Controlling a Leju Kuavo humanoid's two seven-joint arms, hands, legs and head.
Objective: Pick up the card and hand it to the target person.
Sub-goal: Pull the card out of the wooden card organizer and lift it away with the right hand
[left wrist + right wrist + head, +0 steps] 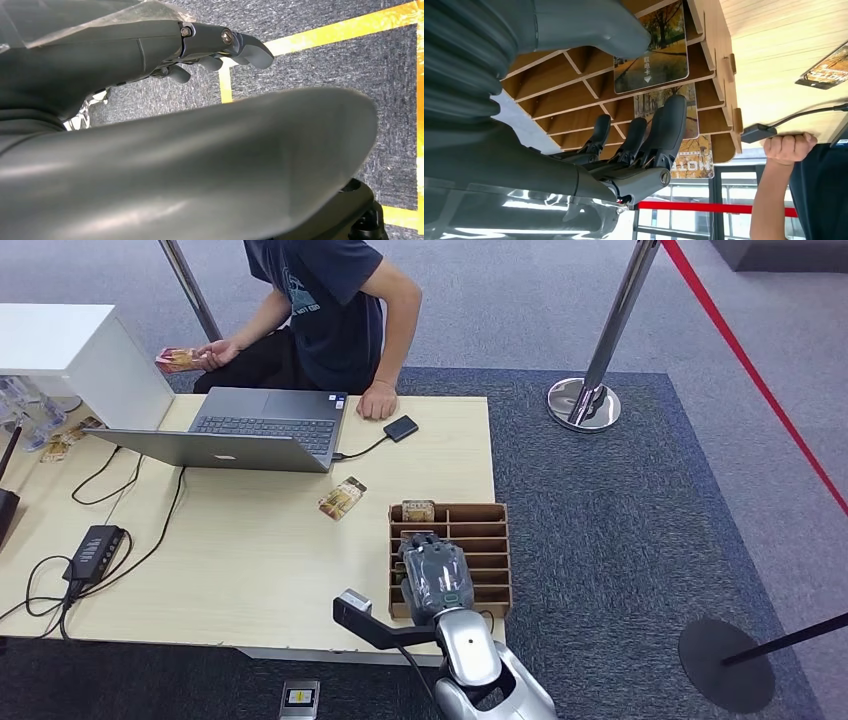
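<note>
Fingers point(422, 543) on my right hand point(435, 575) are reaching into the wooden slotted rack point(490, 545) at the near right corner of the table point(250, 570) in the head view, half curled over the slots and not wrapped around anything as far as I can see. One card point(417, 510) stands in the rack's far slot, another card lies loose on the table point(342, 498) just left of the rack, in front of the open laptop point(250, 430). A person point(330, 310) sits at the far side, one fist resting on the table by a small black drive point(401, 428), the other hand holding a card point(176, 360) off to the side. A black hub point(93, 552) with cables sits on the left of the table.

Left wrist view: my left hand point(215, 50) hangs over grey carpet with yellow tape lines point(320, 32), fingers loosely curled and apart, holding nothing.

Right wrist view: the dark fingers are bent towards the thumb and slightly spread, lying along the rack's dividers, thumb point(589, 25) well apart from them. An autumn-tree card point(651, 55) sits in a slot between thumb and fingers, with nothing clamped on it. More cards point(694, 160) sit in slots beyond the fingertips. The person's fist point(789, 147) is on the table beyond the rack.
</note>
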